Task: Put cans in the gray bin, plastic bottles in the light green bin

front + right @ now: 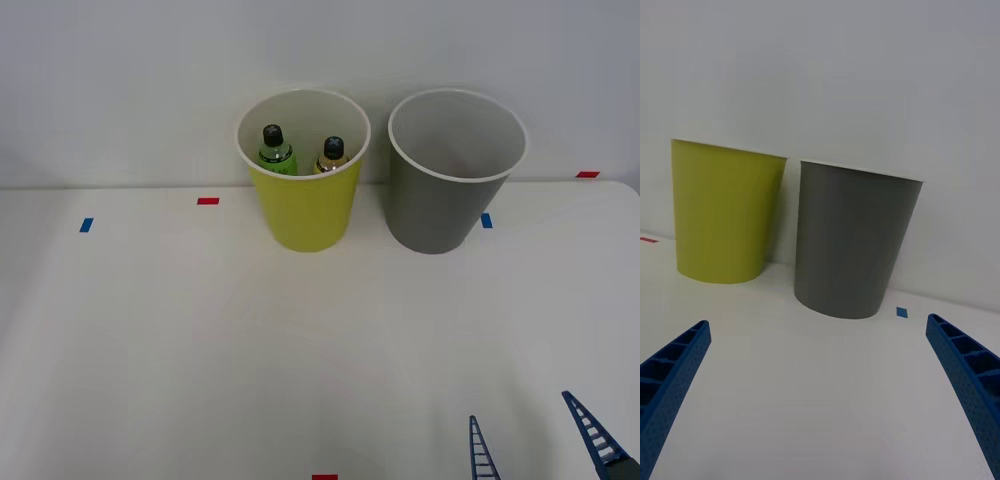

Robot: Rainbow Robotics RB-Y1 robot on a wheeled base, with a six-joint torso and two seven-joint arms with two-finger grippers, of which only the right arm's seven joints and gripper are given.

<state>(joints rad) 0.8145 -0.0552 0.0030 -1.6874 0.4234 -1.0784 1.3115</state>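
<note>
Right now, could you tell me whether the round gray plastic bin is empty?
Apparently empty: the gray bin shows a bare white inside from the front view; its very bottom is hidden.

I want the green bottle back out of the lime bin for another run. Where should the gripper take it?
By the black cap and neck, coming straight down from above. The green bottle stands upright inside the light green bin, so the bin's tall wall blocks its sides; the amber bottle stands just beside it.
</note>
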